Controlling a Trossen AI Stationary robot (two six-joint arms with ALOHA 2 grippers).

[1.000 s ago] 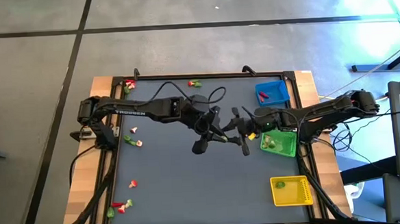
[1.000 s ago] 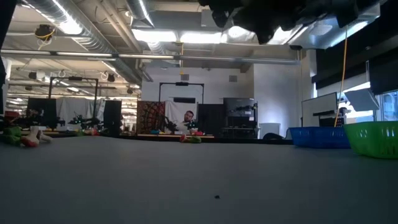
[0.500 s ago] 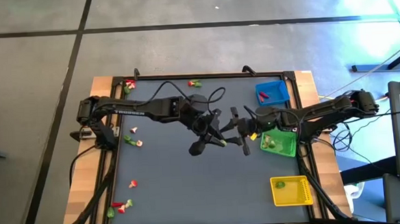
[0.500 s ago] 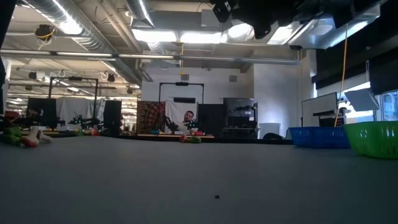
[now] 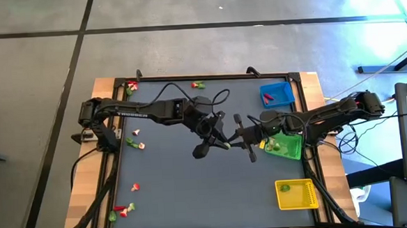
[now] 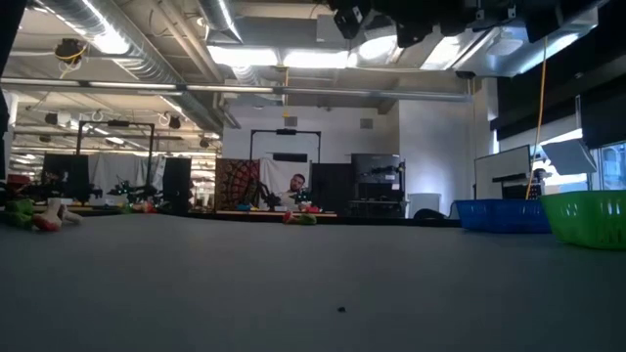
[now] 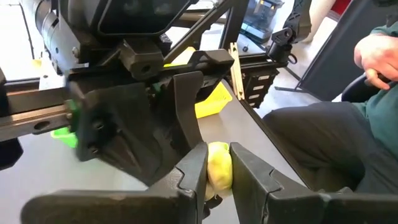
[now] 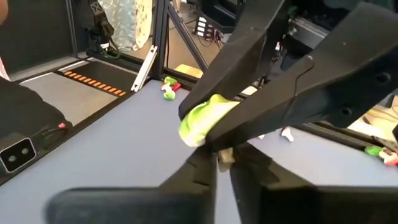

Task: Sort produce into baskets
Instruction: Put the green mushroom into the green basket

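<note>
Above the middle of the table my left gripper (image 5: 219, 140) and my right gripper (image 5: 232, 133) meet tip to tip, both shut on one small yellow-green produce piece (image 7: 218, 169), which also shows as piece (image 8: 200, 121) in the right wrist view. At the table's right side lie the blue basket (image 5: 276, 95), the green basket (image 5: 287, 146) and the yellow basket (image 5: 296, 194). Loose produce lies near the far edge (image 5: 198, 85), along the left side (image 5: 135, 138) and at the near left corner (image 5: 121, 210). My left gripper pinches the piece's two sides (image 7: 217, 180) between its fingers, coming from the table's left and slanting downward. The piece is lifted clear of the table. My right gripper has its fingers closed on the piece's pale end (image 8: 225, 155), reaching in about level from the table's right.
The blue basket holds a red piece (image 5: 267, 97) and the yellow basket a green piece (image 5: 284, 188). The table's dark middle (image 5: 193, 184) lies bare under the grippers. A person (image 7: 348, 124) sits beyond the table's edge.
My right gripper has rolled somewhat at the wrist while staying beside my left gripper. The piece has stayed in the air between the two.
</note>
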